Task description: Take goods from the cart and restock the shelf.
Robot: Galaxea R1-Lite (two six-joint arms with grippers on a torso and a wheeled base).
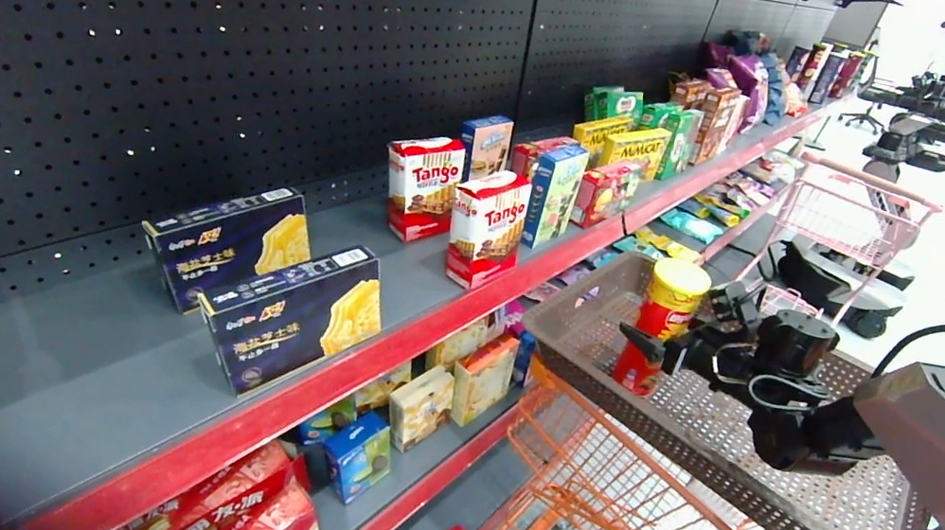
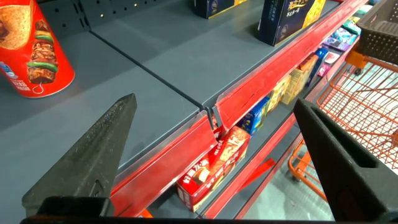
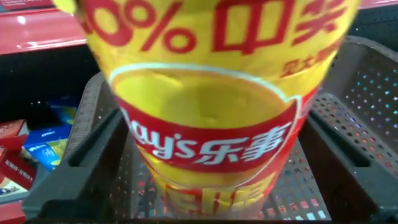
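Left end effector: spread wide, holding nothing, above the shelf.
Right end effector: open around the can at about mid-height.
Can: upright in the cart's brown basket.
Handling: probably a light, stiff tube with a slick wall that dents easily; you squeeze gently, at the middle.
Shelf space: bare grey board beside the blue boxes.

The right arm comes in from 4 o'clock in the head view and stretches toward 9 o'clock. Its right hand is open around an upright chip can, one finger on each side. The left hand has its two fingers spread wide apart.
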